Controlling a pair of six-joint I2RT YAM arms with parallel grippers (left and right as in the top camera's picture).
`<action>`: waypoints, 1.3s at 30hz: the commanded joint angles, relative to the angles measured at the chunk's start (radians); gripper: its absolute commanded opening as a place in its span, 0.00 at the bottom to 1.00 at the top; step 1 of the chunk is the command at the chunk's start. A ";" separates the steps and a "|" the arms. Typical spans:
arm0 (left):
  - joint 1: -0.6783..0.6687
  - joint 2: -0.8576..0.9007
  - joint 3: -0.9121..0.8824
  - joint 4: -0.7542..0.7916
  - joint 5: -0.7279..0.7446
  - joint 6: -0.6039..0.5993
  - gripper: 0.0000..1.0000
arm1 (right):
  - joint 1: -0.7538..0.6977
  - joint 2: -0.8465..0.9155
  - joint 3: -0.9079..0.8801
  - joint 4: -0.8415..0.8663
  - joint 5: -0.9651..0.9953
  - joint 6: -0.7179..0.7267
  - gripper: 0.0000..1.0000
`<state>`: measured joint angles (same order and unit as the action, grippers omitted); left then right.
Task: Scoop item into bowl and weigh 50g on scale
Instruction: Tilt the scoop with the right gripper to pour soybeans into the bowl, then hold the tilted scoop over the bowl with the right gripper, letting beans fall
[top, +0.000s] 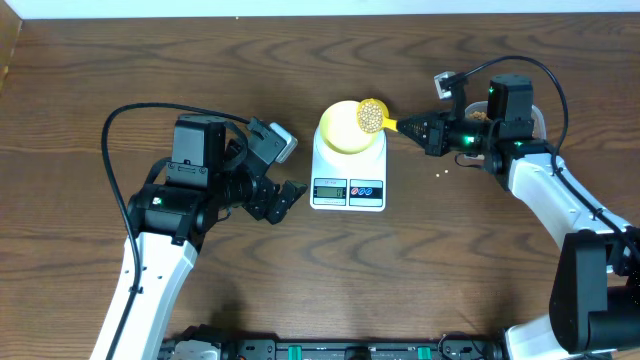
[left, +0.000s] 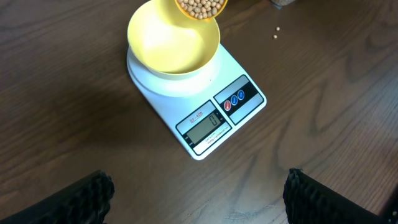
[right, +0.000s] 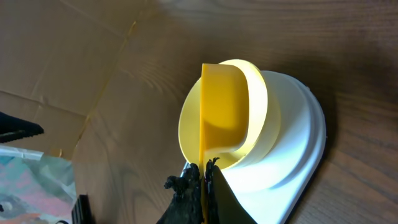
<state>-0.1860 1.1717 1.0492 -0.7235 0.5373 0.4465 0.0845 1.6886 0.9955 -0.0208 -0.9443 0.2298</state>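
Note:
The pale yellow bowl (top: 342, 127) sits on the white scale (top: 348, 190), whose display and three buttons face the front. The bowl looks empty in the left wrist view (left: 171, 43). My right gripper (top: 418, 127) is shut on the handle of a bright yellow scoop (top: 372, 115) filled with tan beans (left: 200, 6), held over the bowl's right rim. In the right wrist view the scoop (right: 222, 115) hangs above the bowl (right: 186, 134) and scale (right: 298, 143). My left gripper (top: 288, 197) is open and empty, left of the scale.
A few loose beans (top: 442, 176) lie on the wooden table right of the scale. A container with beans (top: 482, 115) sits behind the right arm, mostly hidden. Cardboard and a plastic bag (right: 31, 180) show at the left of the right wrist view.

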 joint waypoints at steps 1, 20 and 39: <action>-0.003 0.004 -0.005 0.003 0.012 0.013 0.89 | 0.009 0.006 0.003 0.002 -0.003 -0.026 0.01; -0.003 0.004 -0.005 0.003 0.012 0.013 0.89 | 0.009 0.006 0.003 0.003 -0.004 -0.090 0.01; -0.003 0.004 -0.005 0.003 0.012 0.013 0.89 | 0.053 0.006 0.003 0.002 0.028 -0.160 0.01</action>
<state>-0.1860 1.1717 1.0492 -0.7235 0.5373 0.4465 0.1242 1.6886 0.9955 -0.0212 -0.9340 0.1013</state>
